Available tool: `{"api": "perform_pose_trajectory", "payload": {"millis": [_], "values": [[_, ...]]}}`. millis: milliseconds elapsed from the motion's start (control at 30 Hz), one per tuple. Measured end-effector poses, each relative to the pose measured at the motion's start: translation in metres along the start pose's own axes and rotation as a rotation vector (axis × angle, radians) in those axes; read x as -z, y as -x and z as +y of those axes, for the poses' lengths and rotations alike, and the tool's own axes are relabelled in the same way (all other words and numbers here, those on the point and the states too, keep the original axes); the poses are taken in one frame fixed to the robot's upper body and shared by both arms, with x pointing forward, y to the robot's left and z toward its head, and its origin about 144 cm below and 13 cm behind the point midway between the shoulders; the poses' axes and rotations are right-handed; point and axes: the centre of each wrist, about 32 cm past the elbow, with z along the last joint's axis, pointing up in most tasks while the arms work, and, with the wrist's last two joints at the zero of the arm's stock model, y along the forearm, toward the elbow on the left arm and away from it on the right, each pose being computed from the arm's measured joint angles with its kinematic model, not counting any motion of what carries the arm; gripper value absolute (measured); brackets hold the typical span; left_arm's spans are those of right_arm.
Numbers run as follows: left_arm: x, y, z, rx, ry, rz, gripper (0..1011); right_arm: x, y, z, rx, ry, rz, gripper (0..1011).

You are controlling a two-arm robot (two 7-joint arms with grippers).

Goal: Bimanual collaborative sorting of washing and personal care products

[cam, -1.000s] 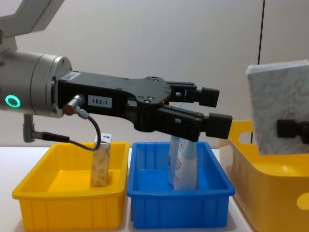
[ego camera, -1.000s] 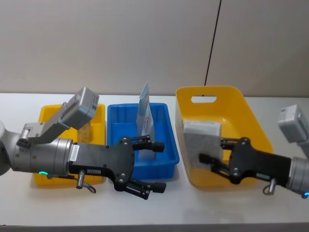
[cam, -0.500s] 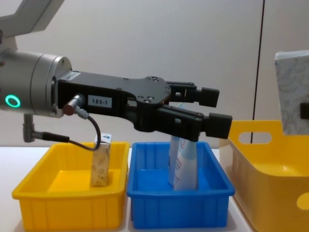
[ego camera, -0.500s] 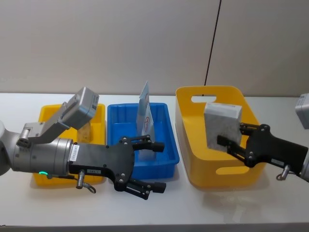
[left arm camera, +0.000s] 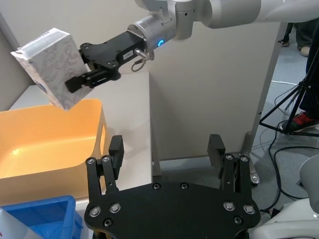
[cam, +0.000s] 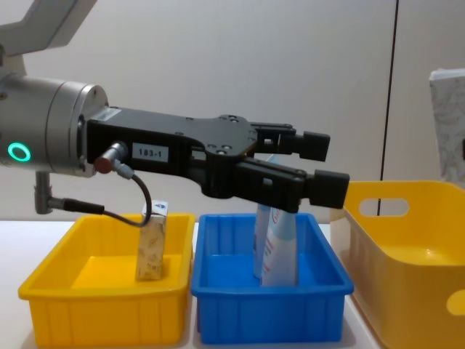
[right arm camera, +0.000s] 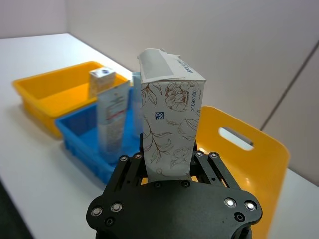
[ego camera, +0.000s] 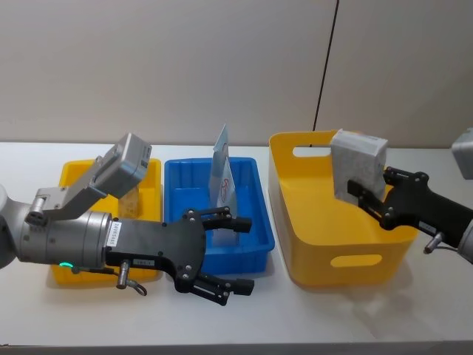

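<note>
Firmly closed on a whitish cardboard carton (right arm camera: 167, 124) with a brownish flower print, the jaws of the right gripper (right arm camera: 167, 164) clamp its lower part from two sides. The carton rises out of them, one end flap slightly lifted. In the head view this carton (ego camera: 358, 166) hangs tilted in the air over the rear of a deep yellow plastic bin (ego camera: 332, 260) with handle slots, clear of its rim. The right gripper (ego camera: 362, 198) reaches in from the right edge. The chest view shows the carton (cam: 449, 123) high above the bin (cam: 407, 247).

The left gripper (ego camera: 247, 255) has its jaws spread wide with nothing between them. It hovers above the white tabletop (ego camera: 332, 318), just in front of a blue plastic tray (ego camera: 255, 240). In the chest view the left gripper (cam: 327, 166) stretches across at a height above the tray (cam: 261, 313).

Two flat light-blue tubes (cam: 276, 243) with a red mark stand upright in the blue tray, leaning together, narrow ends up. Just beside it, on the robot's left, sits a low yellow plastic tray (cam: 102, 313). A small speckled beige carton (cam: 151, 247) stands upright in it, towards its back.
</note>
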Motion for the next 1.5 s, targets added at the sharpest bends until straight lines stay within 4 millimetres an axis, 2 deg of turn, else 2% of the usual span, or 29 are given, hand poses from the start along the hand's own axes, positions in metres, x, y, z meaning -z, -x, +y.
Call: {"api": "perform_pose_trajectory", "payload": {"millis": [567, 833, 1100, 1500], "values": [[0.000, 0.000, 0.000, 0.000, 0.000, 0.000, 1002, 0.007, 0.021, 0.027, 0.258, 0.079, -0.016, 362], [0.000, 0.000, 0.000, 0.000, 0.000, 0.000, 1002, 0.018, 0.034, 0.055, 0.372, 0.130, -0.005, 362], [0.000, 0.000, 0.000, 0.000, 0.000, 0.000, 1002, 0.024, 0.040, 0.077, 0.437, 0.160, 0.005, 362], [0.000, 0.000, 0.000, 0.000, 0.000, 0.000, 1002, 0.026, 0.044, 0.092, 0.470, 0.178, 0.010, 360]]}}
